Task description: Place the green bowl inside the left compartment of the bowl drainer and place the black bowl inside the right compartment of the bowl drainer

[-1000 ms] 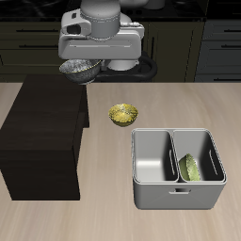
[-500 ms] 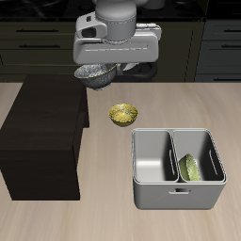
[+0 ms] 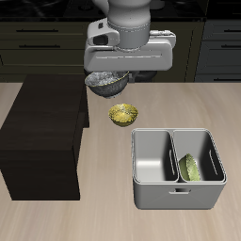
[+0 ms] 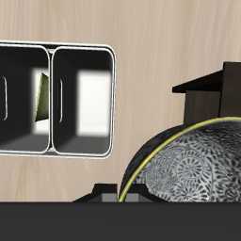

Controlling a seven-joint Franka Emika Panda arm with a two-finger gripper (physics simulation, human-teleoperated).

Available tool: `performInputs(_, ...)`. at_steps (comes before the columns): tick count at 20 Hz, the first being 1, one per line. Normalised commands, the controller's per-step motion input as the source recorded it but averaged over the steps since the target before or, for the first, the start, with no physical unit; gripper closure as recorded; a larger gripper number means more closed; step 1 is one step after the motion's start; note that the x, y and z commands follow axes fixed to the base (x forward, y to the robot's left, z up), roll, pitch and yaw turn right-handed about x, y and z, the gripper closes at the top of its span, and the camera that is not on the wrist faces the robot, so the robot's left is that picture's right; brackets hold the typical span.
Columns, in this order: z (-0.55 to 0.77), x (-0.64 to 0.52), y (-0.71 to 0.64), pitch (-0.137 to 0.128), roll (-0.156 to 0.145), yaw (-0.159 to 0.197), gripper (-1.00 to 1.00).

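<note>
- The gripper [image 3: 110,79] hangs in the upper middle of the exterior frame, above the table [image 3: 113,216], and it carries the black bowl [image 3: 108,82] in the air.
- Its fingers are hidden under the robot's pale wrist housing, so I cannot tell how far apart they stand. They appear to be closed on the bowl's rim.
- In the wrist view the black bowl [image 4: 193,162] fills the near field, with its silvery speckled inside and a thin yellowish rim edge showing.
- The bowl drainer [image 3: 177,191] sits at the lower right of the exterior frame. In the wrist view [image 4: 56,55] both of its wells show.
- The green bowl [image 3: 192,168] stands tilted on edge inside the drainer well nearer the frame's right edge. The wrist view [image 4: 42,97] shows only a sliver of it.
- The other well holds nothing.
- A small yellow bowl [image 3: 122,114] rests on the table in the middle of the frame, below the carried bowl and just beside a dark cabinet [image 3: 45,141] at the left.
</note>
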Motion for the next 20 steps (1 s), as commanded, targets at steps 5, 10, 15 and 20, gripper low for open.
performInputs(5,-0.13,0.28,0.30,0.042,0.007,-0.025,1.00)
performInputs(10,-0.14,0.23,0.27,0.016,-0.018,0.007,1.00)
performInputs(15,-0.10,0.15,0.26,0.022,-0.048,-0.006,1.00)
performInputs(20,-0.11,0.07,0.43,0.025,0.040,-0.011,1.00)
